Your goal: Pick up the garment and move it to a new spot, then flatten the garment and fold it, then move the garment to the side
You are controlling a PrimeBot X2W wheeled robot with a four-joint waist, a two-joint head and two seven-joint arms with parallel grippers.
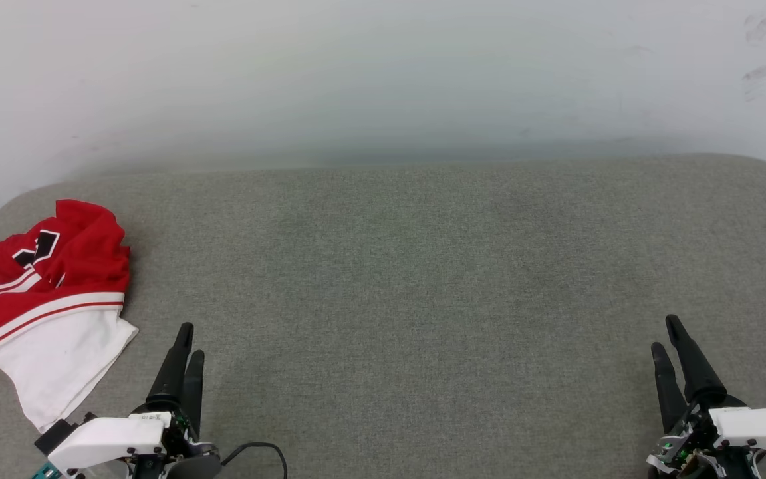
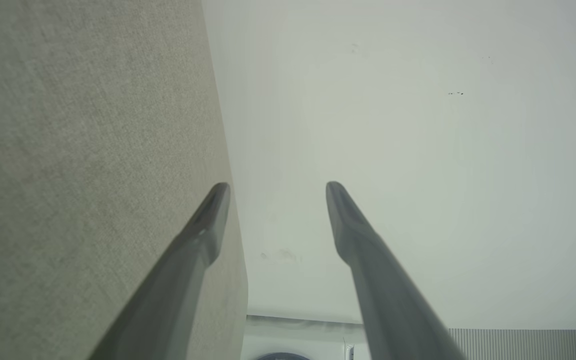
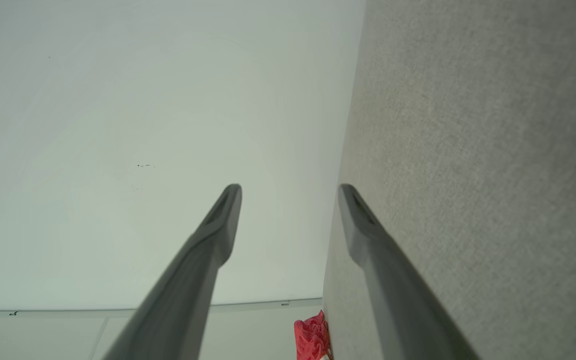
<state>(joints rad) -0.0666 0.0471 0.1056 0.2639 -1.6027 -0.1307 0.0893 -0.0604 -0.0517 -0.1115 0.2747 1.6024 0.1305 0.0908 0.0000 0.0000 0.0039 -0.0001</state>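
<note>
The garment (image 1: pixel 50 293) lies crumpled at the far left of the grey fabric surface (image 1: pixel 423 279), red with a white sleeve, striped trim and black letters. A small red part of the garment (image 3: pixel 312 337) shows low in the right wrist view. My left gripper (image 1: pixel 191 340) stands at the lower left, just right of the garment's white sleeve and apart from it. In the left wrist view my left gripper (image 2: pixel 278 185) is open with nothing between its fingers. My right gripper (image 1: pixel 663 332) is at the lower right, far from the garment. The right gripper (image 3: pixel 290 186) is open and empty too.
A pale wall (image 1: pixel 383 80) rises behind the grey surface. The surface's rounded corners show at the back left and back right. A dark cable (image 1: pixel 263 452) loops beside my left wrist.
</note>
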